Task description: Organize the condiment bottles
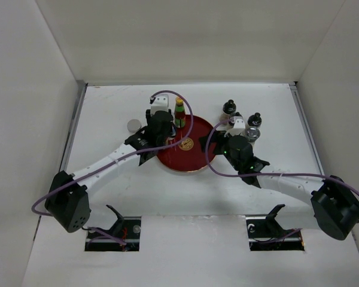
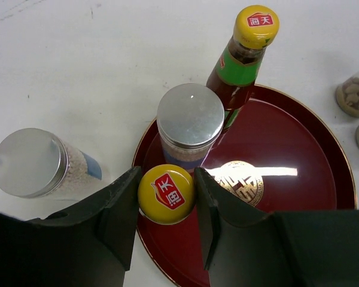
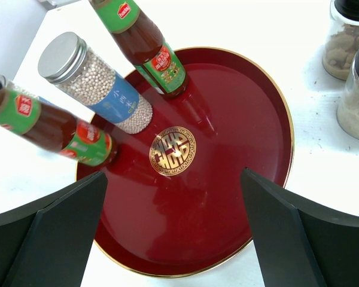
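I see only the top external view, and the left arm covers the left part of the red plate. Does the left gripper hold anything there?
Observer: Yes. The left wrist view shows the left gripper shut on the cap of a yellow-capped bottle, which stands upright just inside the rim of the red plate.
Operator: Is another bottle hidden beside it?
Observer: A silver-lidded shaker stands on the plate, between the yellow-capped bottle and the second bottle with the same label.
Operator: And the right gripper, please?
Observer: The right gripper is open above the plate, with nothing between its fingers.
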Motion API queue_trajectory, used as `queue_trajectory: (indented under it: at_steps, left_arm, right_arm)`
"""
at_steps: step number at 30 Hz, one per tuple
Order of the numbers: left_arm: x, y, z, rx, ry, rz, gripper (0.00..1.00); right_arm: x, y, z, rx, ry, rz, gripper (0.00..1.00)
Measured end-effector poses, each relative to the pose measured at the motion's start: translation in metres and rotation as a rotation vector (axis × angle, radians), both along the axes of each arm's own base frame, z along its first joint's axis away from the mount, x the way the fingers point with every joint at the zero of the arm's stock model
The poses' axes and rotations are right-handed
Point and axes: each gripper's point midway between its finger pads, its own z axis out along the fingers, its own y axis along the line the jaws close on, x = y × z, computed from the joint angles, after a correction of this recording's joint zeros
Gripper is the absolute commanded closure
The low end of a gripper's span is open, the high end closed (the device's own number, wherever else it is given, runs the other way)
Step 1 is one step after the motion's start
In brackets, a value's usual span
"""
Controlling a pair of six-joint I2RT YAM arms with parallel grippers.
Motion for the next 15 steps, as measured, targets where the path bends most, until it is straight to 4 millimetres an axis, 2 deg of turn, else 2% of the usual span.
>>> queue_trajectory:
  at_steps: [4,8,11,15]
  left_arm:
    - [0.005,0.002,-0.006,-0.005,0.008,0.008,0.81]
    - [0.005,0.006,-0.014,-0.009,0.016,0.018,0.62]
    - [0.008,0.007,-0.013,-0.029,-0.002,0.026,0.5]
    - [0.006,0.008,-0.011,-0.049,-0.016,0.027,0.29]
  right_arm:
    - [0.0,0.0,0.0,0.0,0.0,0.0,0.0]
    - [0.0,0.0,0.0,0.0,0.0,0.0,0.0]
    - [0.0,0.0,0.0,0.0,0.0,0.0,0.0]
    - [0.0,0.0,0.0,0.0,0.0,0.0,0.0]
